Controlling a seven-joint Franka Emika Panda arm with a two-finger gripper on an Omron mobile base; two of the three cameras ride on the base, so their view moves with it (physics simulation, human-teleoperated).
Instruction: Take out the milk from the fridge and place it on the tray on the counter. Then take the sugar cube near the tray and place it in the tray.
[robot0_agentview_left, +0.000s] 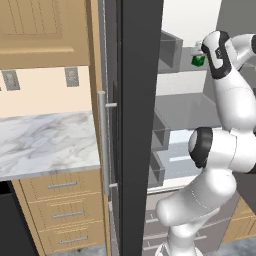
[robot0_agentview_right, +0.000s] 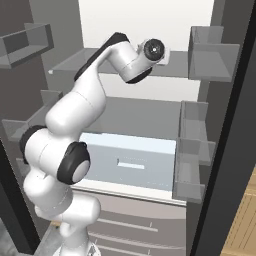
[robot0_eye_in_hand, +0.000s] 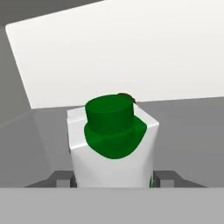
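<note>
One milk carton (robot0_eye_in_hand: 113, 144) with one green cap, one open fridge (robot0_agentview_left: 137, 125) with one long silver handle (robot0_agentview_left: 103, 145), one marble surface (robot0_agentview_left: 45, 142) at left, three wooden drawers (robot0_agentview_left: 65, 212) beneath it, two wall outlets (robot0_agentview_left: 72, 76), one robot arm (robot0_agentview_right: 75, 150)

Flat, even rendered light; no glare. Bright white back wall inside the tall dark grey-black fridge (robot0_agentview_right: 150, 30); slightly soft, low-resolution edges.
</note>
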